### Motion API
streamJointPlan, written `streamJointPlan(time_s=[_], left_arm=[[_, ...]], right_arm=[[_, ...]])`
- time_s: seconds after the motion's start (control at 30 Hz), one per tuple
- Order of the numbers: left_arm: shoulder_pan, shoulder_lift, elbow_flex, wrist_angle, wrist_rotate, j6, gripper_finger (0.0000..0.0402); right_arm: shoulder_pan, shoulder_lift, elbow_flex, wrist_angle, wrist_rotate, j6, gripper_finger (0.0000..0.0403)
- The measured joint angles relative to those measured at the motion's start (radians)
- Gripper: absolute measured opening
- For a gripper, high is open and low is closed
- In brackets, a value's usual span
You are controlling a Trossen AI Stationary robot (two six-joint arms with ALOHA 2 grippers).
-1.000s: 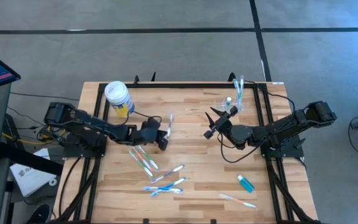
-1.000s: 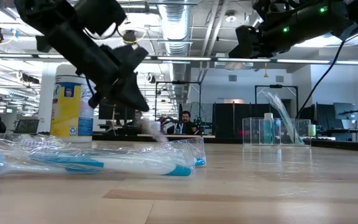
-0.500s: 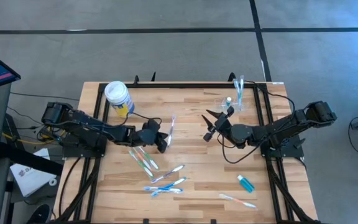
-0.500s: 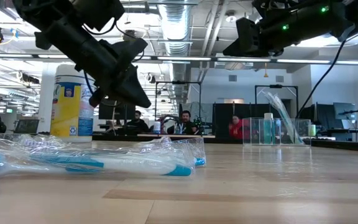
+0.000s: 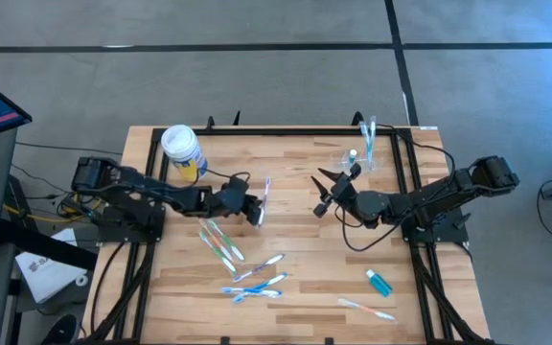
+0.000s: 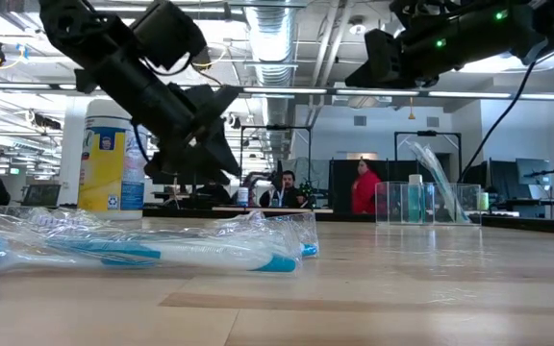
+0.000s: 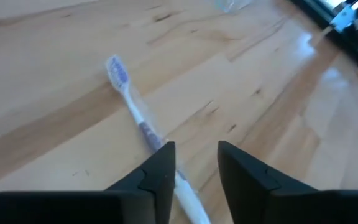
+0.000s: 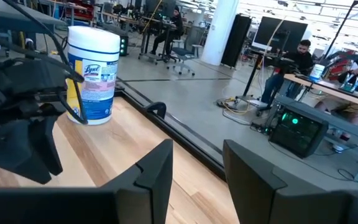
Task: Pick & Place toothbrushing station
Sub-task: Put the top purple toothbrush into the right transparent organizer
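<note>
Table point(image 5: 305, 259): pale wood, both my arms reaching in from the sides towards the middle.

Canister point(image 5: 182, 151): white lid, yellow and blue, back-left. Not my concern.

Toothbrushing station point(image 5: 365, 156): clear cup, upright near the back-right corner. It already has brushes leaning out of it and is hard to pick out against the wood. It is well apart from my left arm and near my right.

Loose brushes point(image 5: 223, 244): several in crinkly wrappers, scattered front of centre.

Left pincer point(image 7: 196, 149): low over mid-table, fingers apart. A wrapped white and purple toothbrush point(image 7: 132, 106) lies flat on the wood. Its handle runs into the gap between my fingers and its head points away. Nothing gripped; whether a finger touches the handle, cannot tell.

Right pincer point(image 8: 197, 149): held above the wood right of centre, fingers apart, nothing between them. Waiting, between the cup and my left pincer.

Risks, as I judge them:
- The handle is thin and flat on the board. If I close too high I miss it; too low and my tips scrape the wood.
- A grip far down the handle leaves the head end swinging, so the brush could twist or slip out.
- The cup is light and already leaning-loaded. A brush pushed in at an angle could knock it over or off the edge.
- My right arm sits in the path to the cup, so reaching across risks a bump between the arms.
</note>
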Motion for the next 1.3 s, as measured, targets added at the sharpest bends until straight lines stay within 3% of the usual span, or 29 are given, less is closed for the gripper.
streamJointPlan(time_s=[0.4,0.7,1.3], left_arm=[[0.08,0.112,0.042,0.071,0.057,0.031,0.016],[0.106,0.192,0.093,0.072,0.071,0.038,0.0161],[0.111,0.217,0.096,0.067,0.078,0.038,0.0159]], right_arm=[[-0.006,0.0,0.0,0.001,0.001,-0.001,0.0131],[-0.006,0.0,0.0,-0.007,0.001,-0.001,0.0131],[-0.006,0.0,0.0,-0.006,0.002,-0.002,0.0131]])
